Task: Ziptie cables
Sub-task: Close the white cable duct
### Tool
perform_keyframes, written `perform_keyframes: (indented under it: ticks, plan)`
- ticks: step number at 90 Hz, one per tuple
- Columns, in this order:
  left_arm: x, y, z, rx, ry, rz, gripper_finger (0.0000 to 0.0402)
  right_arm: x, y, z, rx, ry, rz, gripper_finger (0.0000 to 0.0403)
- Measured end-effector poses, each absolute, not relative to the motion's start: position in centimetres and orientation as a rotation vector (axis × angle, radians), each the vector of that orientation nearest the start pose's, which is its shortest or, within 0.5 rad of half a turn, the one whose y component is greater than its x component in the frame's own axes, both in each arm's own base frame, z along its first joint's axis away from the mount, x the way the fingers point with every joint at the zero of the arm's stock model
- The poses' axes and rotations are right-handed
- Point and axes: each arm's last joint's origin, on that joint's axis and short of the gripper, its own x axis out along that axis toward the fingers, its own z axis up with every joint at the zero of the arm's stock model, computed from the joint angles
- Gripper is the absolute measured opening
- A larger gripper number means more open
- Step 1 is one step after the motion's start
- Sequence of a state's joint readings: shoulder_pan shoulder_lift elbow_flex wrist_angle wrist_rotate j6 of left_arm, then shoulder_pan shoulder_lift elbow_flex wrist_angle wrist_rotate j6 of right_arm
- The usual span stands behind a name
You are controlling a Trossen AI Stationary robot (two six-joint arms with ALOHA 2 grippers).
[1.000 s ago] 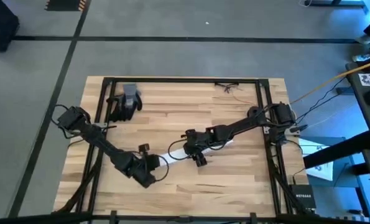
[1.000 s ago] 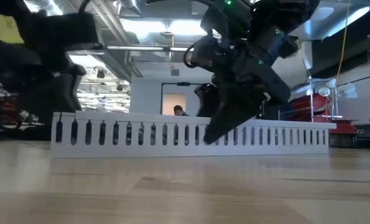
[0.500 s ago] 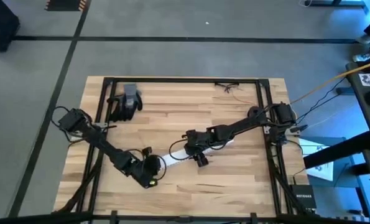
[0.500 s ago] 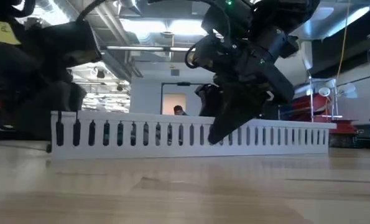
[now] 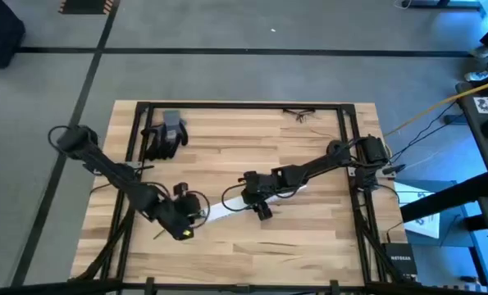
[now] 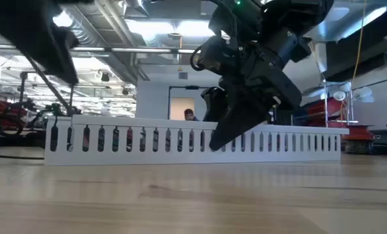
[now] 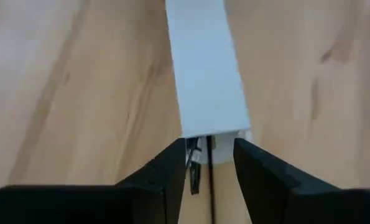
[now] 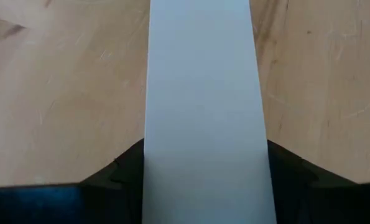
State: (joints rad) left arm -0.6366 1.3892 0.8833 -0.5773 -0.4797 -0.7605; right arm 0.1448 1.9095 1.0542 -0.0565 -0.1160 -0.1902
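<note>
A long white slotted strip [image 5: 227, 206] lies slantwise on the wooden table [image 5: 309, 238], its slotted wall [image 6: 147, 138] facing the low view. My right gripper [image 5: 248, 197] is shut on it near its middle. My left gripper [image 7: 209, 146] stands open at the strip's left end [image 7: 211, 127], one finger on each side just short of it. Thin dark strands, the cables [image 7: 210, 186], run out of that end between the fingers. I cannot tell whether the fingers touch them. My right gripper pinches the white strip across its width, one finger on each long edge [image 8: 153, 152]. The fingers [image 6: 227, 130] slant down onto it from above, near its middle. The strip stays flat on the table.
A grey and black glove [image 5: 166, 133] lies at the far left of the table. A small bunch of thin dark strands [image 5: 303, 113] lies by the far edge. A black frame [image 5: 345, 139] borders the tabletop. The near half of the table is bare wood.
My left arm has swung its elbow out toward the table's left edge. Its gripper has drawn a little away from the strip's left end. In the low view the arm has risen at the picture's left side. My right gripper has kept its hold.
</note>
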Motion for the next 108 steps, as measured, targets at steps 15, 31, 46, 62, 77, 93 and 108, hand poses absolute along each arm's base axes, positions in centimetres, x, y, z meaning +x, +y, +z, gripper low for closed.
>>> perform_keyframes:
  ticks: [15,31,46,62,77,93,108]
  plan:
    - [20.8,-15.1,21.0,-0.273,0.968,0.181,0.0128,36.8,5.7,13.1,-0.187,0.888,0.327,0.0214]
    - [20.0,-15.9,18.3,-0.394,1.028,0.224,0.0128,36.8,5.7,13.1,-0.187,0.886,0.328,0.0214]
    - [19.1,-17.4,16.7,-0.463,1.038,0.162,0.0128,36.8,5.7,13.1,-0.187,0.886,0.328,0.0214]
    - [18.7,-17.1,14.5,-0.481,0.993,0.263,0.0143,36.8,5.7,13.1,-0.189,0.885,0.328,0.0214]
    - [19.3,-15.5,13.0,-0.443,1.001,0.309,0.0199,36.8,5.7,13.1,-0.188,0.886,0.328,0.0214]
    - [19.7,-15.1,13.2,-0.366,1.025,0.226,0.0253,36.8,5.7,13.1,-0.188,0.885,0.326,0.0214]
    - [19.1,-16.0,13.1,-0.258,0.94,0.227,0.0268,36.9,5.7,13.1,-0.188,0.878,0.324,0.0214]
